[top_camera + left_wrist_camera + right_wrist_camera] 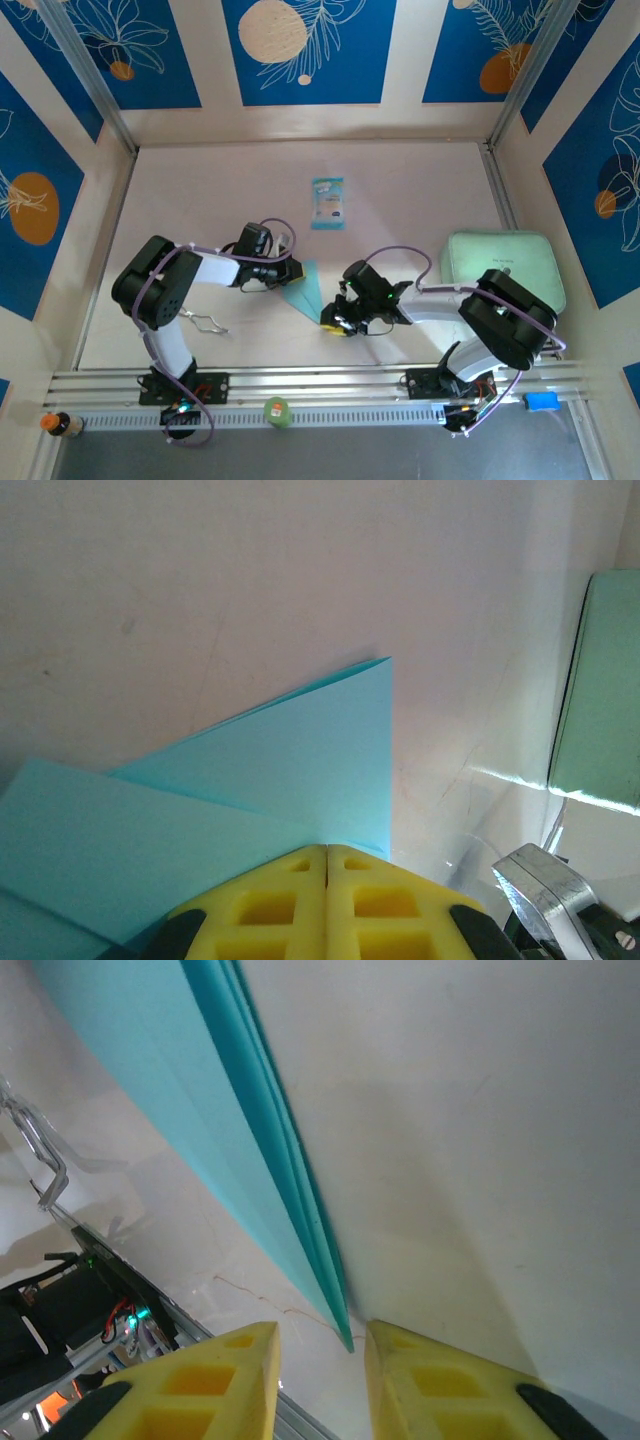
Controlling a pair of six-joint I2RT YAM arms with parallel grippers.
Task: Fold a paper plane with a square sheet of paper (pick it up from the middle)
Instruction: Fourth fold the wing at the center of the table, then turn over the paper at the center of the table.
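Note:
The square sheet of paper is folded into a slim, pointed light-blue paper plane (308, 288) lying mid-table between the arms. My left gripper (283, 278) is at its left side. In the left wrist view its yellow fingers are shut (327, 852) with their tips on the layered paper (300, 750); I cannot tell whether any paper is pinched. My right gripper (336, 324) sits at the near, pointed end. Its fingers stand apart (322, 1335), and the plane's sharp tip (348, 1338) lies between them without touching either.
A teal-and-white packet (327, 202) lies farther back on the table. A pale green pad (500, 265) is at the right, next to the right arm. A bent wire piece (205, 322) lies near the left arm's base. The walls enclose the table.

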